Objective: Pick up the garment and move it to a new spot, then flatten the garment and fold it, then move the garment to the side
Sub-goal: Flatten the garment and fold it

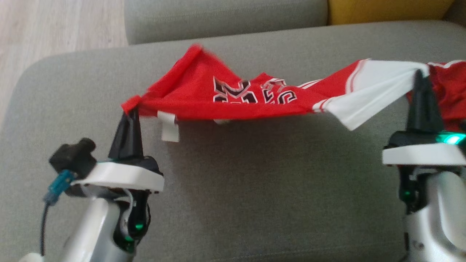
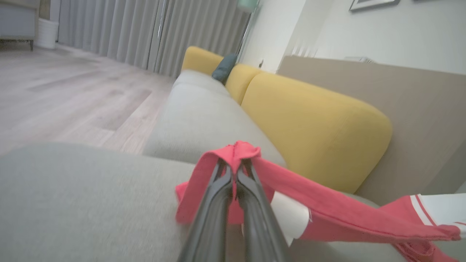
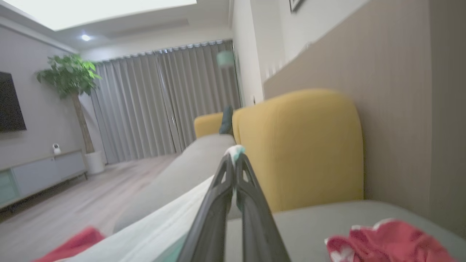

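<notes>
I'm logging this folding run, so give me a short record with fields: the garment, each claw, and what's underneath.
garment: red and white fabric jersey with black lettering, stretched between both claws, middle lifted off the seat
left grip: left claw shut on the red edge
right grip: right claw shut on the white part
surface: grey fabric sofa seat
behind: yellow rounded back cushion
fold: not yet done
</notes>
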{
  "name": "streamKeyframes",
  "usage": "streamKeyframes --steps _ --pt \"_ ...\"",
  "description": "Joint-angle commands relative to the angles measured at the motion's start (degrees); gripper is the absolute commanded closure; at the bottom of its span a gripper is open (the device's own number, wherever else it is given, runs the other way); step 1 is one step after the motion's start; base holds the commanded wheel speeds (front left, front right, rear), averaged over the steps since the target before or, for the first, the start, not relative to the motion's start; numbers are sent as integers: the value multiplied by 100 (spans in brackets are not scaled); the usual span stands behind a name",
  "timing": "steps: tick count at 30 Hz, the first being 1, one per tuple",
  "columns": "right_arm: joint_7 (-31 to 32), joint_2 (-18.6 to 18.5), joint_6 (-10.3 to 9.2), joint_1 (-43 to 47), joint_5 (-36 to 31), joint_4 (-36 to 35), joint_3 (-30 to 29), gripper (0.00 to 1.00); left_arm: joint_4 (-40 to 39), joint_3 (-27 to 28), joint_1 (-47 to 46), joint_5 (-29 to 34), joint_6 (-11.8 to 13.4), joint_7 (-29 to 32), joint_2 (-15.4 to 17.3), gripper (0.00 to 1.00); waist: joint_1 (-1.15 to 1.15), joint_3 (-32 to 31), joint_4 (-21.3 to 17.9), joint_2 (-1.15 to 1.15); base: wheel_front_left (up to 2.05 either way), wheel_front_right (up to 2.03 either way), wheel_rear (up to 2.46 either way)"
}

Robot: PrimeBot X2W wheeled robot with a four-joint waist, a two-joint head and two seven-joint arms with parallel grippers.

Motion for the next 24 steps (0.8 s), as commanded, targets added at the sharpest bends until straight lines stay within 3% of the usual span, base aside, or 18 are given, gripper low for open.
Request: streamKeyframes --steps 1,5,15,20,24 --pt "-60 -25 37 -26 83 -516 103 100 -400 271 -179 55 -13 -42 173 100 0 -157 -35 0 0 0 0" --pt "-60 -25 37 377 183 -2038 -5 100 -1422 342 -287 110 33 162 399 100 0 -418 -44 0 0 0 0" --pt "176 -25 37 423 169 -4477 -327 100 -3382 312 -1030 581 101 1134 1075 100 0 -549 -60 0 0 0 0" --pt "510 -25 37 237 117 -5055 -520 100 -3784 242 -1419 621 85 1661 1231 100 0 -410 -62 0 0 0 0" --pt "842 -25 37 -12 177 -4887 -454 100 -3631 214 -1629 413 64 1960 1197 100 0 -127 -47 0 0 0 0"
